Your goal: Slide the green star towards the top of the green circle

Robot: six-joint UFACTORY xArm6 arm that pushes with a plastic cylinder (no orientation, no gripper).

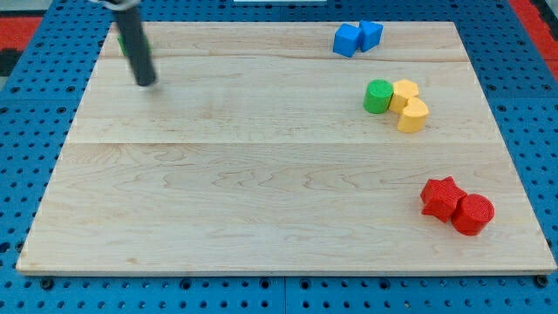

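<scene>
The wooden surface (261, 174) fills most of the view, lying on a blue pegboard (26, 131). My arm carries no claw, only a dark rod, and my tip (146, 83) is moving near the view's top left corner. A sliver of green (122, 42) shows just behind the rod there; its shape is hidden, so whether it is the green star I cannot tell.

Well apart, at the view's right, the green circle (377, 96) touches two yellow blocks (408, 105). Two blue blocks (357, 37) sit at the top. A red star (441, 197) touches a red cylinder (473, 214) at the lower right.
</scene>
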